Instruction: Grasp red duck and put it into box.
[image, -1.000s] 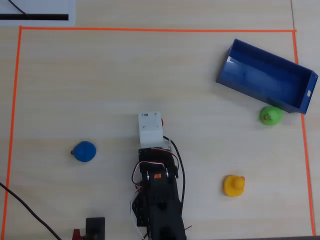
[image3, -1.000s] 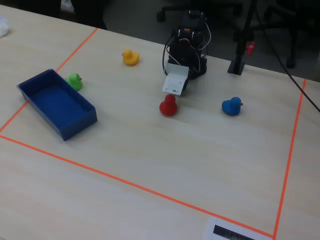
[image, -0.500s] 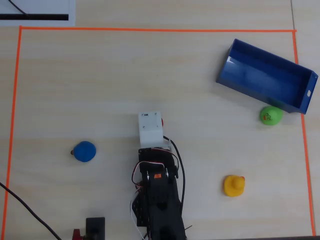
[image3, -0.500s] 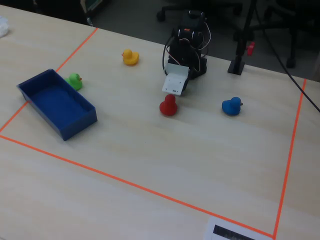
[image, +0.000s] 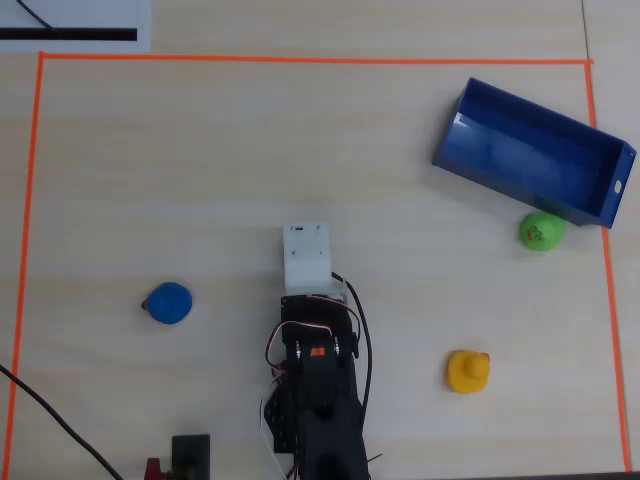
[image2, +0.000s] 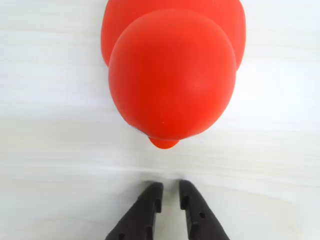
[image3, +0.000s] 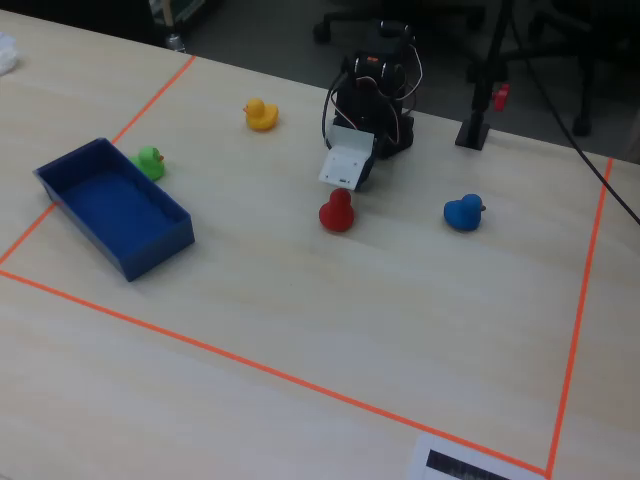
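— What is seen of the surface (image3: 300, 300)?
— Pale wood grain is shown, with an area framed by orange tape (image3: 250, 365).

— What is carried on it?
— In the fixed view, the box (image3: 70, 165) is set at the left, with a green duck (image3: 150, 161) just beside its far wall. A yellow duck (image3: 260, 115) is placed farther back. The red duck (image3: 337, 212) is found near the middle, and a blue duck (image3: 463, 213) well apart to its right. The arm's base (image3: 380, 110) is also borne.
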